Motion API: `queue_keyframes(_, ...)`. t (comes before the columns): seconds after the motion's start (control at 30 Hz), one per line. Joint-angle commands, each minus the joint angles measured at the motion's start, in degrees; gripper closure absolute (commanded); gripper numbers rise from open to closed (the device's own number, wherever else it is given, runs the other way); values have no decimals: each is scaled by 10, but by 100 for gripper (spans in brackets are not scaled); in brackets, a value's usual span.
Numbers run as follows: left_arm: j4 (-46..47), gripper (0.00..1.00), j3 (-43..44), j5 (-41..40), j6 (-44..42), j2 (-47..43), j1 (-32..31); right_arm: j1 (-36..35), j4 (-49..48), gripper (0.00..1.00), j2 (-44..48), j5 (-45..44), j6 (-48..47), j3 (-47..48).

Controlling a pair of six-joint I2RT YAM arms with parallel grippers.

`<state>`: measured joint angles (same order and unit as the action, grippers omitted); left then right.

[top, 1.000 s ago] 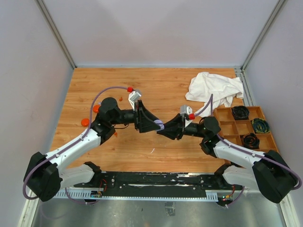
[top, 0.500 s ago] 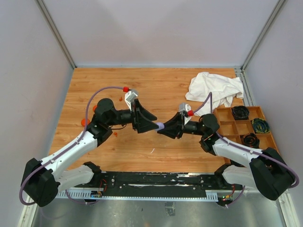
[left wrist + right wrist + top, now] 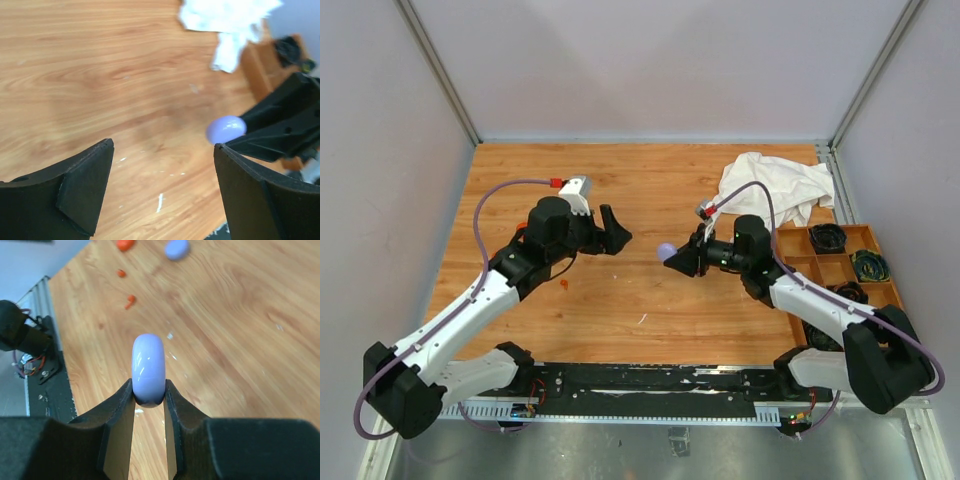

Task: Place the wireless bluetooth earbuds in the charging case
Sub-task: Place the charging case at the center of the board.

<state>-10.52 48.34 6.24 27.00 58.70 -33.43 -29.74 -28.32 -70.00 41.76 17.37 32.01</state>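
Our right end effector (image 3: pixel 148 388) clamps the seemingly shut charging case (image 3: pixel 148 365), our left end effector (image 3: pixel 162 150) is apart and empty; setting the case down likely comes next.

Left arm (image 3: pixel 470 310), right arm (image 3: pixel 815 305): white shells are alternating with black joint housings, each arm ending in a bulky black shoulder block. Lavender cable (image 3: pixel 495 195) is looping along each arm; on the left, a red plug (image 3: pixel 556 183) is meeting a grey wrist block (image 3: pixel 578 186). Fingers (image 3: pixel 85 185): matte black wedges, tapering.
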Motion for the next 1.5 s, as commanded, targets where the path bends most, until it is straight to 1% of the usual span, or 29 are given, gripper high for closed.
queue_keyframes(0.0,-148,12,43,-196,-7,20,10,45,106,95,-25,-32,13,21)
queue_keyframes(0.1,-197,10,64,-234,-13,29,21,72,149,94,-54,-43,23,33)
queue_keyframes(0.17,-214,9,72,-255,-23,27,33,90,171,94,-74,-50,28,41)
queue_keyframes(0.4,-205,6,66,-331,-55,16,68,139,202,95,-145,-61,48,58)
queue_keyframes(0.57,-180,6,30,-342,-54,27,88,159,220,93,-196,-61,53,79)
queue_keyframes(0.67,-180,6,25,-331,-55,33,108,167,222,91,-213,-69,53,80)
queue_keyframes(0.83,-166,6,19,-288,-55,31,146,180,221,81,-218,-85,52,76)
queue_keyframes(0.97,-164,6,16,-279,-51,32,165,181,225,64,-201,-107,46,68)
queue_keyframes(1.03,-165,6,16,-280,-51,33,169,181,229,57,-193,-117,44,65)
queue_keyframes(1.17,-161,6,15,-279,-50,32,183,181,240,50,-173,-137,38,58)
queue_keyframes(1.3,-157,6,13,-286,-49,36,192,181,252,39,-133,-171,34,46)
queue_keyframes(1.47,-159,6,16,-302,-50,55,206,180,247,32,-74,-193,26,18)
